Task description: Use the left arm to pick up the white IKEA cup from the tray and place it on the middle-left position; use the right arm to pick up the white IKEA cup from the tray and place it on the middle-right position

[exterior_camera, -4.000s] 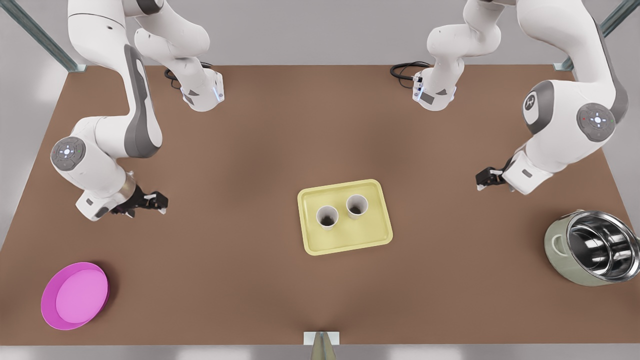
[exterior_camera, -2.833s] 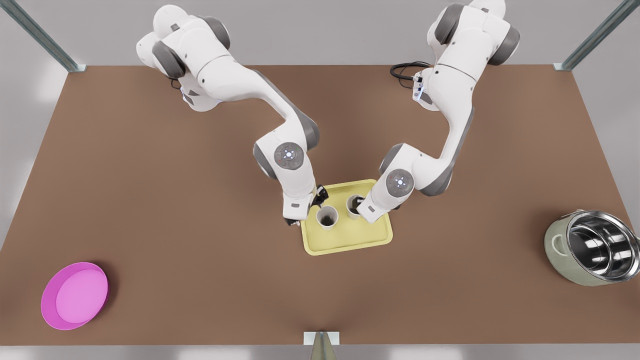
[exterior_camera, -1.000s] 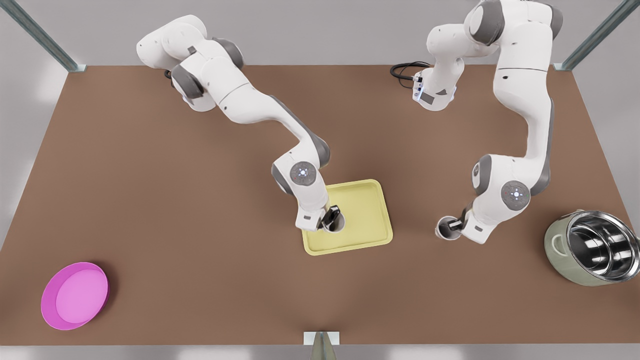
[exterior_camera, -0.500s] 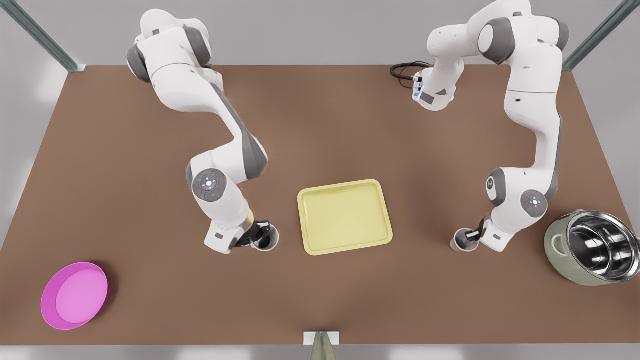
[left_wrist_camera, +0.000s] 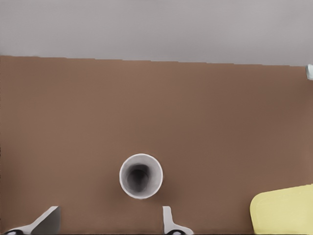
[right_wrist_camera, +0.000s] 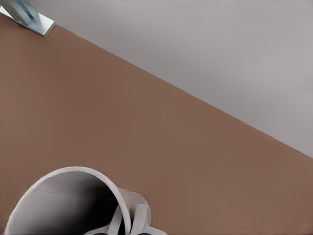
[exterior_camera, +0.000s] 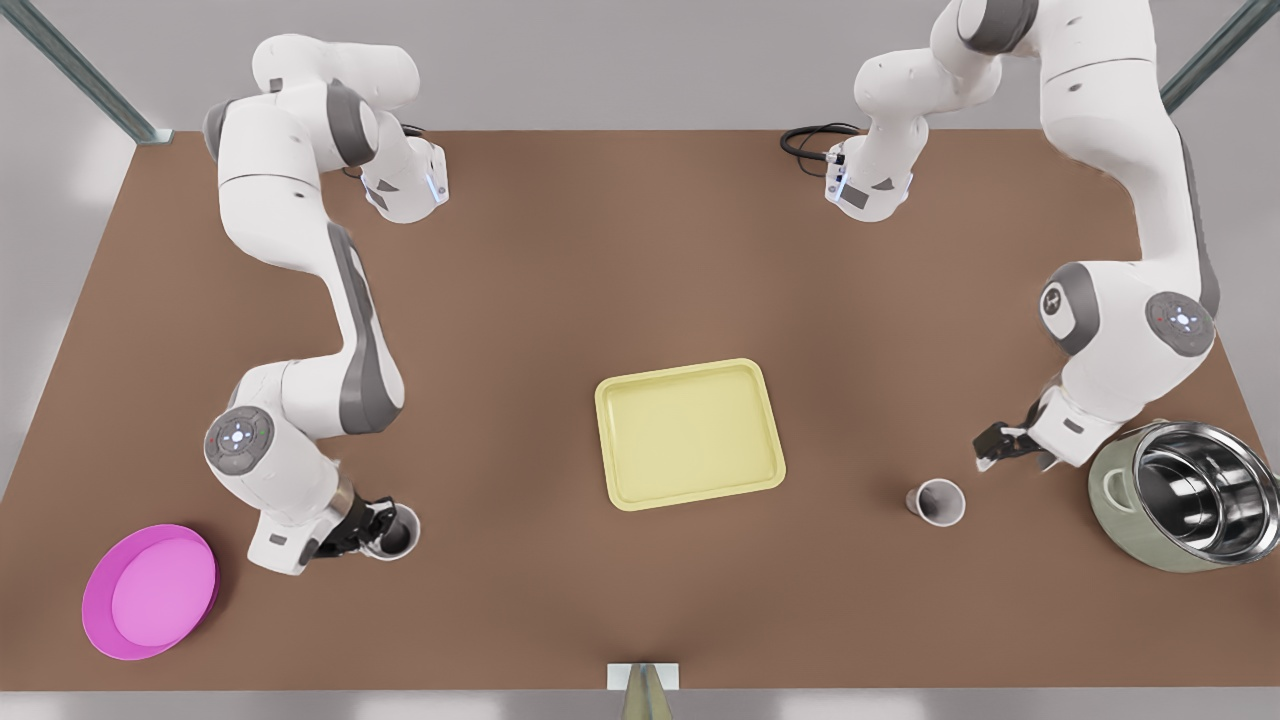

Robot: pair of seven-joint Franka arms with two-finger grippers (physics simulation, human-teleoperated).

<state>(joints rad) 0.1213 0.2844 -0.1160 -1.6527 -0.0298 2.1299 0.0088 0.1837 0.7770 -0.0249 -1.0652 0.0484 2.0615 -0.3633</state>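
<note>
The pale yellow tray (exterior_camera: 690, 435) lies bare at the table's middle; a corner of the tray (left_wrist_camera: 283, 210) also shows in the left wrist view. One white cup (exterior_camera: 938, 500) stands upright and free on the brown tabletop toward the front view's right. My left gripper (exterior_camera: 997, 447) hovers open just behind it and apart from it, and the same cup (left_wrist_camera: 141, 176) shows ahead of the left gripper (left_wrist_camera: 108, 226). On the front view's left, my right gripper (exterior_camera: 375, 525) is shut on the rim of the other cup (exterior_camera: 398, 535). The right wrist view shows this cup (right_wrist_camera: 58, 200) close up, with the right gripper (right_wrist_camera: 126, 218) pinching its wall.
A magenta bowl (exterior_camera: 150, 590) sits at the near corner on the front view's left, close to the held cup. A steel pot (exterior_camera: 1185, 495) stands on the front view's right, beside my left arm's wrist. Black cable (exterior_camera: 808, 140) lies by the far arm base.
Both cups left the tray. My right gripper carried its cup farther toward the front view's left. My left gripper let go of its cup and drew back toward the pot.
</note>
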